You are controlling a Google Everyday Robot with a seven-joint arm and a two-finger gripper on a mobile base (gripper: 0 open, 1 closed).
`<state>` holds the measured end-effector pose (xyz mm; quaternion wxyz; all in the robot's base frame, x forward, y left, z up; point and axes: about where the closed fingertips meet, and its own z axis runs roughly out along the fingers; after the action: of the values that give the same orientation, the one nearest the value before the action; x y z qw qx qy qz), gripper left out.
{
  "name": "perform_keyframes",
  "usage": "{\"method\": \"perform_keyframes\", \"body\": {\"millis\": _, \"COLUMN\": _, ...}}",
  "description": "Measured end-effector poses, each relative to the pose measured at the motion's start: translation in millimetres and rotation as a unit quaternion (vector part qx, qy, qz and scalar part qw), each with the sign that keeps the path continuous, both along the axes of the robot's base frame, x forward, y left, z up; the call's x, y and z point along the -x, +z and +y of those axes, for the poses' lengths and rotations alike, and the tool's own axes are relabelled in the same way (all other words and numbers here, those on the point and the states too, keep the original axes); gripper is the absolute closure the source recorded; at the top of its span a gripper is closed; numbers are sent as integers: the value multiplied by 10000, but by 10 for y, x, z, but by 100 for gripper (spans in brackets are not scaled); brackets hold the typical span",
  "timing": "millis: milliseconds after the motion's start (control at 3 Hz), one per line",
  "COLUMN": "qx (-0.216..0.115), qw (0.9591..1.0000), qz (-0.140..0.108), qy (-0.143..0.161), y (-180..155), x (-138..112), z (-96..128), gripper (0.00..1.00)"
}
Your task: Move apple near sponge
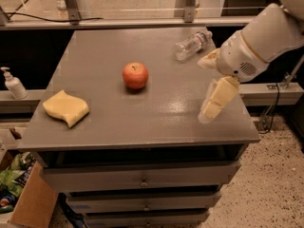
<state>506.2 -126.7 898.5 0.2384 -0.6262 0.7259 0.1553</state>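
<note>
The red-orange apple stands upright near the middle of the grey table top. The pale-yellow wavy sponge lies flat near the table's front left corner, well apart from the apple. My gripper hangs over the right part of the table, to the right of the apple and not touching it. It is open and empty, with one pale finger pointing down-left and the other above it.
A clear plastic bottle lies on its side at the back right, just behind the gripper. A soap dispenser stands on a ledge to the left. Drawers are below the top, and a cardboard box sits on the floor at left.
</note>
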Motion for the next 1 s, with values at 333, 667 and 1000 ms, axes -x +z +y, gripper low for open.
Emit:
{"method": "perform_keyframes", "body": {"millis": 333, "qx": -492, "qw": 9985, "qz": 80, "qy": 239, "y": -112, "x": -207, "z": 310, "gripper": 0}}
{"method": "perform_keyframes", "body": {"millis": 667, "qx": -492, "qw": 9985, "qz": 80, "qy": 239, "y": -113, "x": -207, "z": 310, "gripper": 0}}
{"method": "perform_keyframes", "body": {"millis": 1000, "qx": -902, "qw": 9957, "qz": -20, "qy": 214, "y": -159, "x": -334, "z": 396, "gripper": 0}}
